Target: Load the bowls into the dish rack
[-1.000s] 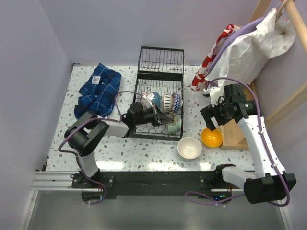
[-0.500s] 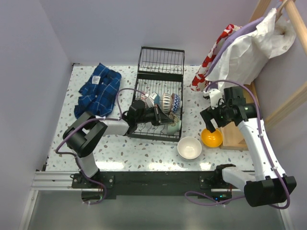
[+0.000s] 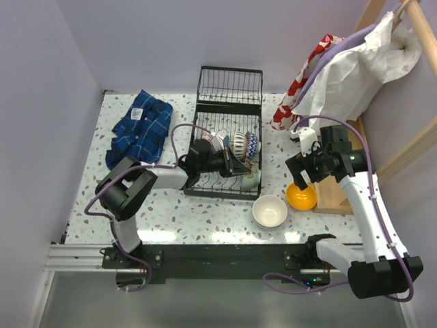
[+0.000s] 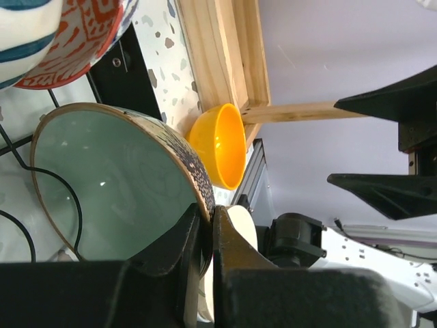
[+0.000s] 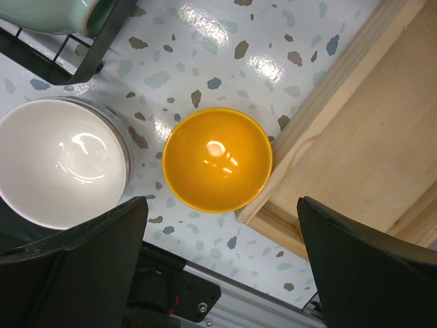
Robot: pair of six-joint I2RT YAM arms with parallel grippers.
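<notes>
The black wire dish rack (image 3: 229,89) stands at the table's middle back. My left gripper (image 3: 240,171) is shut on the rim of a green bowl (image 4: 102,178), holding it on edge at the rack's front right corner (image 3: 251,180). Two patterned bowls (image 3: 243,145) stand in the rack behind it. An orange bowl (image 3: 301,196) and a white bowl (image 3: 270,210) sit on the table right of the rack. My right gripper (image 3: 301,172) is open and empty above the orange bowl (image 5: 217,158); the white bowl (image 5: 60,158) is to its left.
A wooden tray (image 3: 336,190) lies right of the orange bowl, its edge (image 5: 355,137) touching it. A blue plaid cloth (image 3: 140,126) lies at the back left. White and red-patterned cloths (image 3: 341,68) hang on a wooden frame at the back right.
My left gripper has pushed a little to the right with the green bowl. My right gripper has shifted slightly above the orange bowl.
</notes>
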